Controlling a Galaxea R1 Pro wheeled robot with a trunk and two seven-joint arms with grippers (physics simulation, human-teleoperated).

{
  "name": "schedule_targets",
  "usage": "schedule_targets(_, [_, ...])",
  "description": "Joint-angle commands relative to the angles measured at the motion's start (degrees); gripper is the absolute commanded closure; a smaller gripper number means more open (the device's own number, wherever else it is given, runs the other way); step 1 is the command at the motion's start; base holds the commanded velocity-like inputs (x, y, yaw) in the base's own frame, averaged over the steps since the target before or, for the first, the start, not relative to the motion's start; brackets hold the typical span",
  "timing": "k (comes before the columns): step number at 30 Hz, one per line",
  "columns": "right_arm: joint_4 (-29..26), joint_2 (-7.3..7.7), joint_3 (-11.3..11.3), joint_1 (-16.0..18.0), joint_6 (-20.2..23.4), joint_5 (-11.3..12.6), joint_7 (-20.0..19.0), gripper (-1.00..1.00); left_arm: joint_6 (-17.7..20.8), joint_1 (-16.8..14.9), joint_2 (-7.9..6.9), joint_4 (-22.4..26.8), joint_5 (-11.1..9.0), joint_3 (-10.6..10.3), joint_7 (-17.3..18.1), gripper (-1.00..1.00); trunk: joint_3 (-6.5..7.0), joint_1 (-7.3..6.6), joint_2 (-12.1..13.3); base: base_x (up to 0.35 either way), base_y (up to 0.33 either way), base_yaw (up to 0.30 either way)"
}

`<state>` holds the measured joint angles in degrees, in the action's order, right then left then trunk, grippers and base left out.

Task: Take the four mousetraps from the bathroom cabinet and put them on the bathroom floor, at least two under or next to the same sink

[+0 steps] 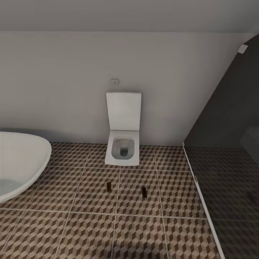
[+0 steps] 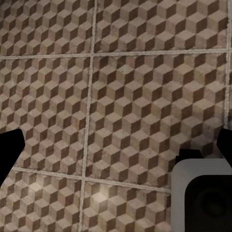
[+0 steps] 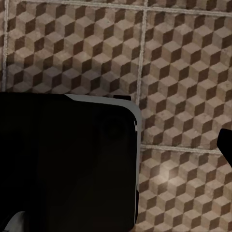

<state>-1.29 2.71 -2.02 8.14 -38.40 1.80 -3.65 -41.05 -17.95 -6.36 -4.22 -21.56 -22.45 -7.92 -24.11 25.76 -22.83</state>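
Cube-patterned brown-and-beige tiled bathroom floor lies under both wrist cameras. Left gripper: fingertips wide apart, nothing held; right gripper: state unclear. Two small flat dark wooden mousetraps lie ahead, near white toilet. Judged light, stiff; pinch long edges.

Two mousetraps are seen lying on the bathroom floor in the lower middle of the head view: one mousetrap left of centre, the other mousetrap to its right, well apart. Above them, at the frame's centre, a toilet is set against the wall. A basin is placed at the left edge, a glass partition at the right.
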Motion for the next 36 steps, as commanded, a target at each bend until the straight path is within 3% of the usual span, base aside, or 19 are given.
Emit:
schedule_targets(1, [0.1, 0.02, -0.1, 0.0, -0.2, 0.2, -0.2, -1.0, -0.3, -0.1, 0.03, -0.2, -0.2, -0.5, -0.2, -1.0, -0.08, 0.03, -0.1, 0.0, 0.0, 0.0])
schedule_targets(36, [0.0, 0.02, -0.2, 0.0, -0.2, 0.2, -0.2, -1.0, -0.3, -0.1, 0.04, -0.2, -0.2, -0.5, -0.2, -1.0, -0.08, 0.03, -0.1, 0.0, 0.0, 0.0])
